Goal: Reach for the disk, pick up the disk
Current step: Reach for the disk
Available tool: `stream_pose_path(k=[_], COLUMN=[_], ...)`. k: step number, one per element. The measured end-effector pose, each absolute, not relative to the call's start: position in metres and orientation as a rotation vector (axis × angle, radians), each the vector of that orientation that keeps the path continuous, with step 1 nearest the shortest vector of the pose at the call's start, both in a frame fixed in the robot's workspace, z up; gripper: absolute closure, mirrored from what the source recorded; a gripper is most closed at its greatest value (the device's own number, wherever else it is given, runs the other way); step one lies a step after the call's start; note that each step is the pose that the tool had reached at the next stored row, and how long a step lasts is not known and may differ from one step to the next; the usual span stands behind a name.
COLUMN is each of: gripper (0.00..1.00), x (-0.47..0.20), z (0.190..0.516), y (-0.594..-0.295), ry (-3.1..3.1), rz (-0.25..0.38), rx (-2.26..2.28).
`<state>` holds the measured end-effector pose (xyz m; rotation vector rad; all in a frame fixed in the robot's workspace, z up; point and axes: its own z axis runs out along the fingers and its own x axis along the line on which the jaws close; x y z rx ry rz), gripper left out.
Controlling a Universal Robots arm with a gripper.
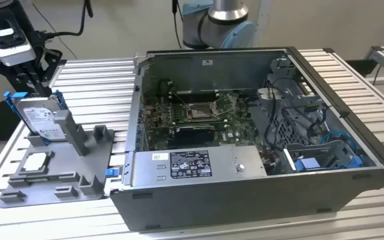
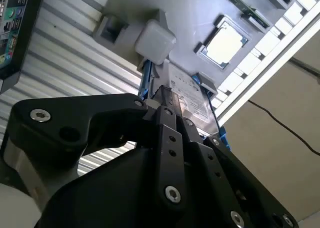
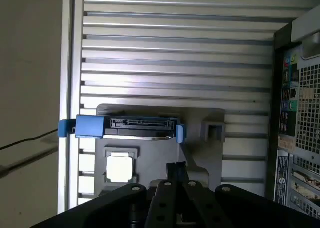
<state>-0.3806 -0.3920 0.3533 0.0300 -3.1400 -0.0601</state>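
The disk [image 1: 40, 119] stands upright on its edge in a grey holder [image 1: 78, 172] at the exterior view's left. It is silver-grey with a white label and a blue frame. My gripper [image 1: 42, 91] hangs directly over the disk's top edge, its black fingers drawn together to a point; I cannot tell whether they touch the disk. In the first wrist view the disk [image 3: 135, 128] is seen edge-on, a little apart from the gripper [image 3: 175, 169]. In the second wrist view the gripper [image 2: 161, 95] sits right at the disk [image 2: 192, 100].
A small square silver chip [image 1: 35, 161] lies on the holder in front of the disk. An open computer case [image 1: 245, 200] with a motherboard and a labelled grey power supply [image 1: 192, 165] stands close at the exterior view's right. The table [image 1: 98, 85] is slatted aluminium.
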Motion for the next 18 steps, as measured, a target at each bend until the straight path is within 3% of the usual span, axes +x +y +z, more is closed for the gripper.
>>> stream_pose_path(k=[18], gripper=[1.0], x=[-0.418], z=[0.353], y=[-0.367], ry=[-3.14], rz=[-0.06], rx=[0.03])
